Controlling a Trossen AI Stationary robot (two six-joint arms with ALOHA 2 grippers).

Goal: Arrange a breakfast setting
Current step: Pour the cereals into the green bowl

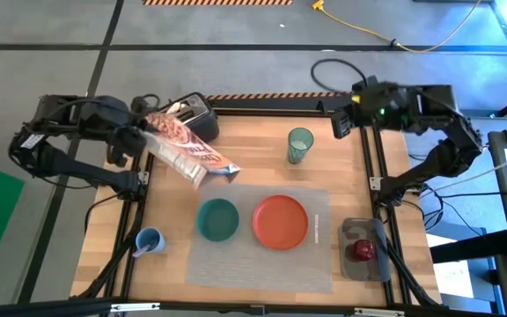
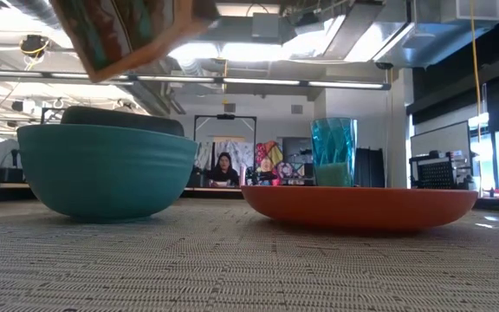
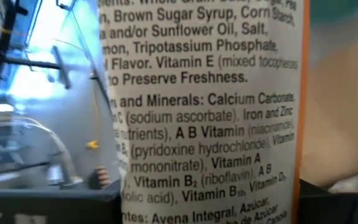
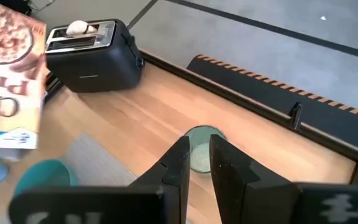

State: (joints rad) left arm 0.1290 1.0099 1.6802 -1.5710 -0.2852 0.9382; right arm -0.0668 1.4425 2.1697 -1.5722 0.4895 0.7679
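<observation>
On placemat (image 1: 262,255), utensil (image 1: 317,229) lies along plate (image 1: 281,221)

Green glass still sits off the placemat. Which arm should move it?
Right, probably. The right gripper is moving above the green glass with nothing between its fingers, while the left gripper is busy holding the cereal box tilted over the table's far left.

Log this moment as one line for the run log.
left end effector: holding cereal box tilted above table | right end effector: empty, moving above green glass | bowl, plate: on placemat
</observation>
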